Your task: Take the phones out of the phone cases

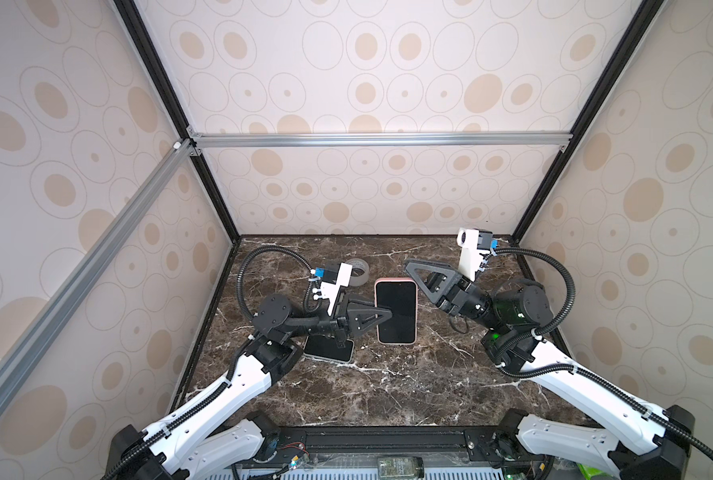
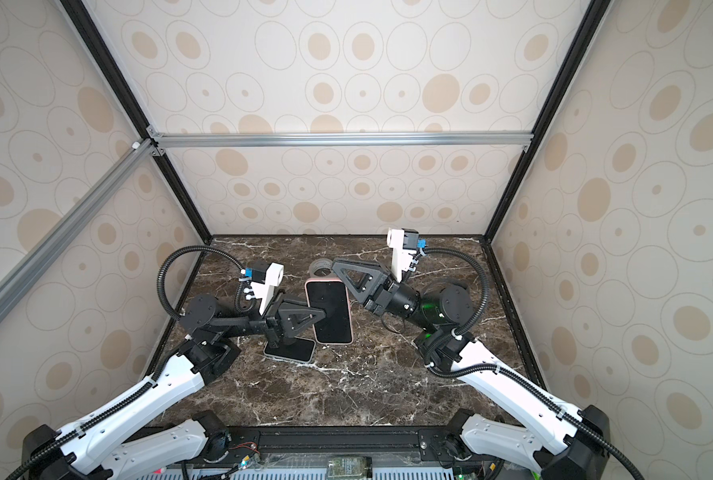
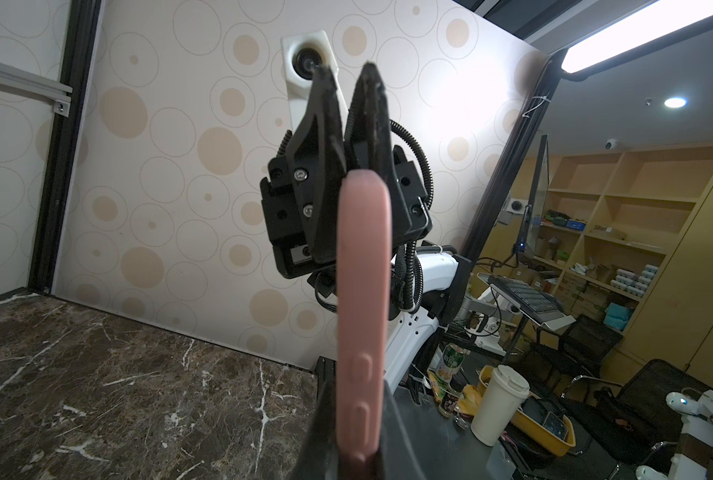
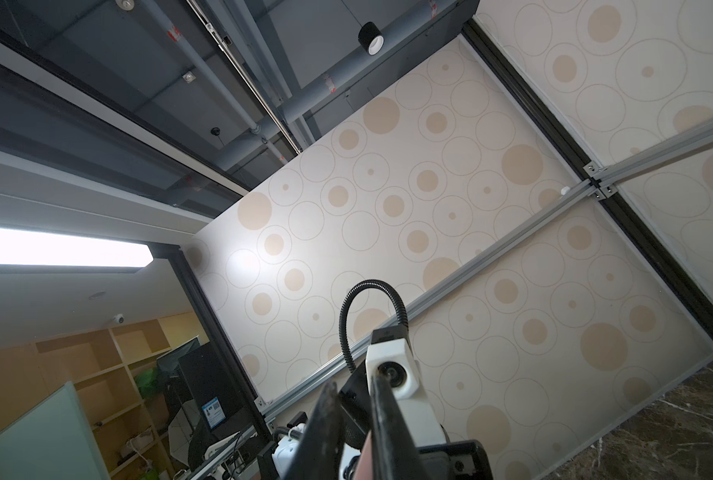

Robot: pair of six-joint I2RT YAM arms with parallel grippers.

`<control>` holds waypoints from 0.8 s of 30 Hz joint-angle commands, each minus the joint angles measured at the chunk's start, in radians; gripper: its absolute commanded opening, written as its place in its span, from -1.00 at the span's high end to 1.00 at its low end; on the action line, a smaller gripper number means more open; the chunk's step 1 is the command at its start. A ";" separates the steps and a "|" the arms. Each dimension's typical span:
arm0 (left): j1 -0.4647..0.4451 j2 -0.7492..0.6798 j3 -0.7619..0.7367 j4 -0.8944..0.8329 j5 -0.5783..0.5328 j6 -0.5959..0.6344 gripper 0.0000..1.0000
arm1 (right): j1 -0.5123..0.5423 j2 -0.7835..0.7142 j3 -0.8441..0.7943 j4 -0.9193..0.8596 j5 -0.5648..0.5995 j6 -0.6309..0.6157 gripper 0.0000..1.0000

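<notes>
L gripper (image 1: 389, 314) clamps cased phone (image 1: 397, 311) by its left edge, up over mid tabletop (image 1: 388, 395). R gripper (image 1: 409, 266) at case (image 3: 363, 291) far-right corner, jaws narrow; grip, can't tell.

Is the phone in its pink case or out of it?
In: the pink case rim runs around the phone's dark screen in both top views.

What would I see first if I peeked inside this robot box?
A pink-cased phone catches the eye first, held up over the middle of the dark marble table. The left gripper pinches its left edge, and the right gripper sits at its far right corner. A second phone lies flat on the table below the left gripper.
</notes>
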 commanded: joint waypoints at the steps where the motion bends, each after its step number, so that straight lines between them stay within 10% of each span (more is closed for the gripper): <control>1: -0.004 -0.003 0.014 0.073 -0.006 -0.018 1.00 | 0.021 0.004 0.023 0.029 -0.040 0.010 0.66; 24: -0.005 0.005 0.025 0.080 -0.007 -0.029 1.00 | 0.025 0.015 0.036 -0.040 -0.050 -0.023 0.45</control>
